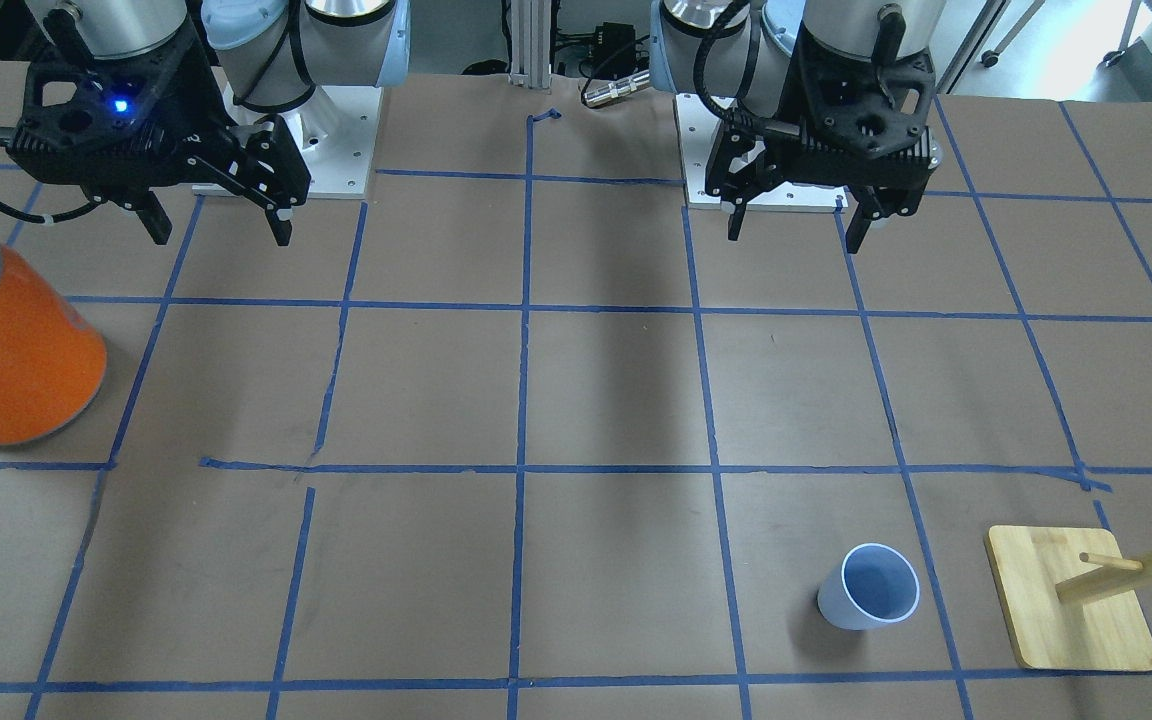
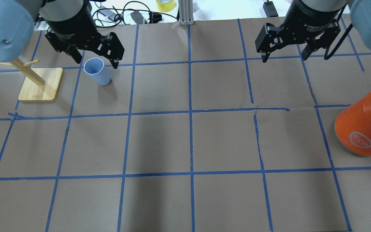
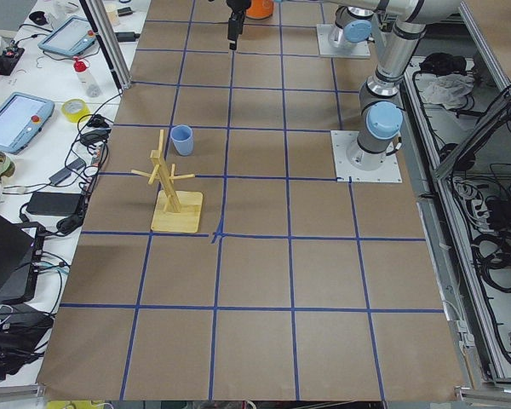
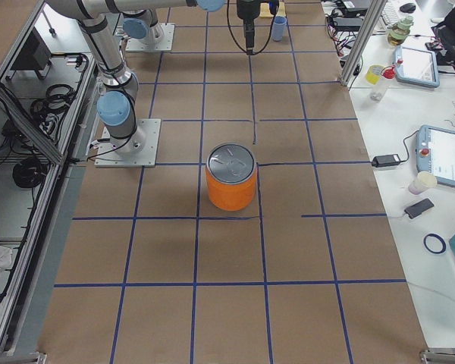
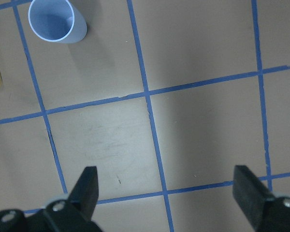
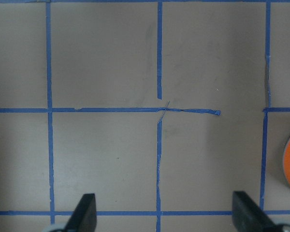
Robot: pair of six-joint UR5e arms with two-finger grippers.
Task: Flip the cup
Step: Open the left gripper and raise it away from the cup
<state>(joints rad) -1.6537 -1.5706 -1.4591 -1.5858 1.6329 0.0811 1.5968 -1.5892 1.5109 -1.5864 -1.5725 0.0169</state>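
Note:
The cup [image 1: 868, 600] is a small pale blue tumbler standing upright, mouth up, on the brown table. It also shows in the overhead view [image 2: 97, 71] and at the top left of the left wrist view [image 5: 55, 21]. My left gripper [image 1: 796, 232] is open and empty, held high above the table near its base; in the overhead view [image 2: 97, 63] it lines up just behind the cup. My right gripper [image 1: 220, 235] is open and empty, high over the other half of the table [image 2: 284, 58], far from the cup.
A large orange can [image 2: 364, 129] with a silver top stands at the right edge of the overhead view. A wooden peg rack [image 2: 40, 84] on a square base stands just left of the cup there. Blue tape lines grid the table.

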